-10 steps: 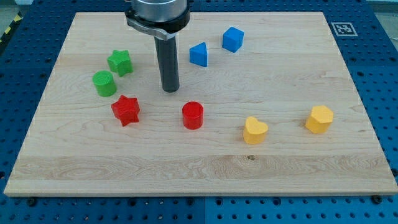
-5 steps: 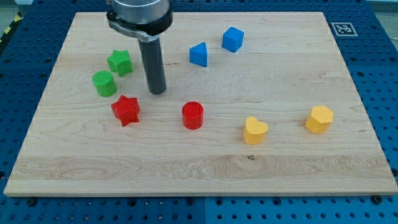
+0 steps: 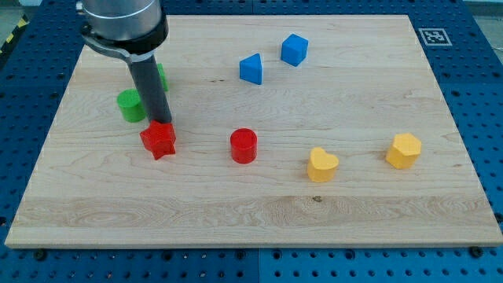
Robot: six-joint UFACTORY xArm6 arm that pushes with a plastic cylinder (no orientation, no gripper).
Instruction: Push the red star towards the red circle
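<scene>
The red star [image 3: 159, 141] lies on the wooden board [image 3: 259, 212] at the left of middle. The red circle [image 3: 244, 145] stands to its right, about a hundred pixels away. My tip [image 3: 159, 119] is just above the red star's upper edge in the view, touching or nearly touching it. The rod rises from there up toward the view's top left and hides most of the green star [image 3: 161, 75].
A green cylinder [image 3: 130, 105] sits just left of the rod. A blue triangular block [image 3: 251, 69] and a blue cube [image 3: 294, 49] lie at the top middle. A yellow heart and a yellow hexagon block lie at the right.
My tip has moved left and slightly down, from above the gap between the red blocks to the red star's top edge. No block has visibly moved.
</scene>
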